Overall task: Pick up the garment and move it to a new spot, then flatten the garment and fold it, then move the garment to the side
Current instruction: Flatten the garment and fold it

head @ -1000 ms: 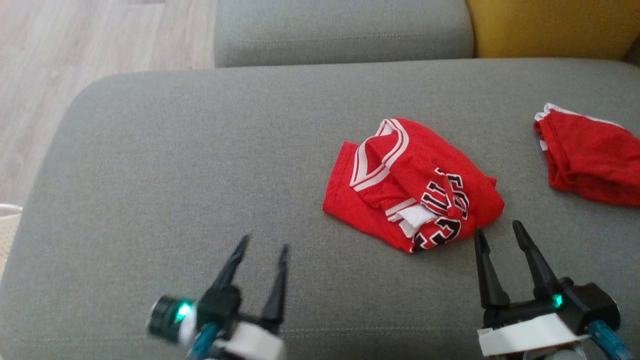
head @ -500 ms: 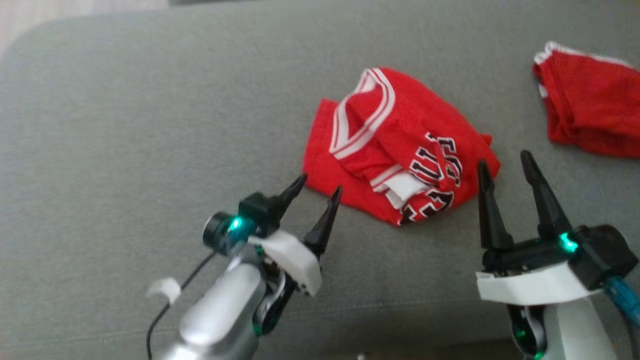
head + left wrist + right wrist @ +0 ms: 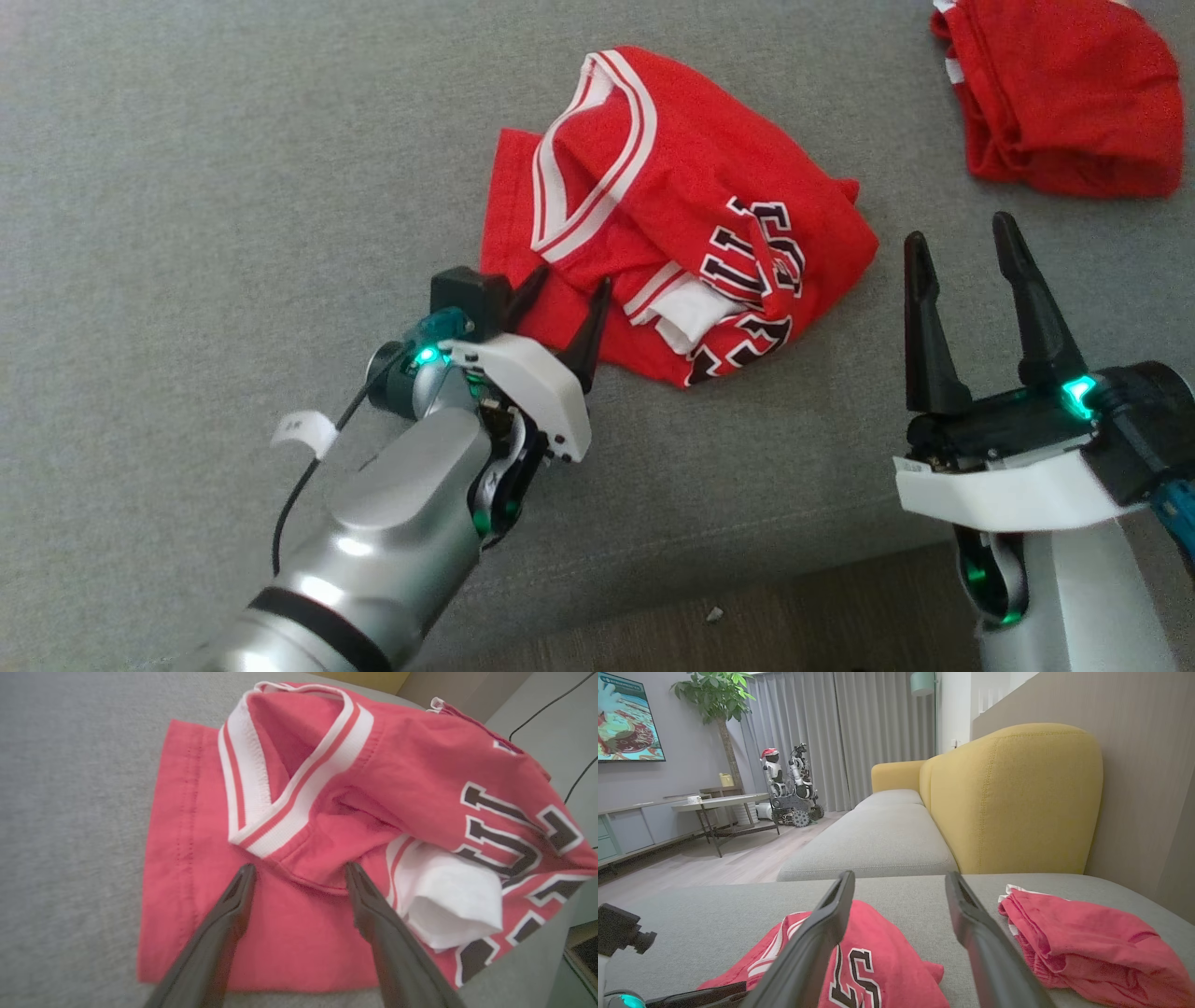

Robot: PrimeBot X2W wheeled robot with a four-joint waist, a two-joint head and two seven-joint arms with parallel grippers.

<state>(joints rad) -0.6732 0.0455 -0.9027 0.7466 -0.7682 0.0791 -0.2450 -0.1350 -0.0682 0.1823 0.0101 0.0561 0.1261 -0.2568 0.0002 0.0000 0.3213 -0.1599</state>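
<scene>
— Left gripper (image 3: 571, 280): yours is spread wide and holding nothing. Its tips sit over the lower left edge of the jersey (image 3: 672, 187), centre of the head frame.
— Touching the cloth?
— Can't tell. In your left wrist frame the two fingers (image 3: 224, 924) straddle the fold just below the striped collar (image 3: 299, 788), with the point of the V just above the left one's tip.
— And the right gripper (image 3: 960, 231)?
— Also wide apart, empty. It's at the lower right of the head frame, fingers pointing up, just right of the jersey's right corner and clear of it.
— Where's the jersey lying?
— Crumpled on the grey cushion (image 3: 233, 187). Red, white-and-red trim, black letters outlined in white on its right half. A white flap (image 3: 695, 313) pokes out at the lower edge. It's not flat, it's folded over itself.
— Anything else near you?
— Second red cloth (image 3: 1064, 93), upper right corner of the head frame, bunched up, well apart from the jersey. There's a strip of brown floor (image 3: 794, 635) along the bottom edge. Your right wrist frame has a yellow backrest (image 3: 1017, 798) at right centre. Far back at upper left, another robot (image 3: 789, 788) stands by a table (image 3: 719, 802).
</scene>
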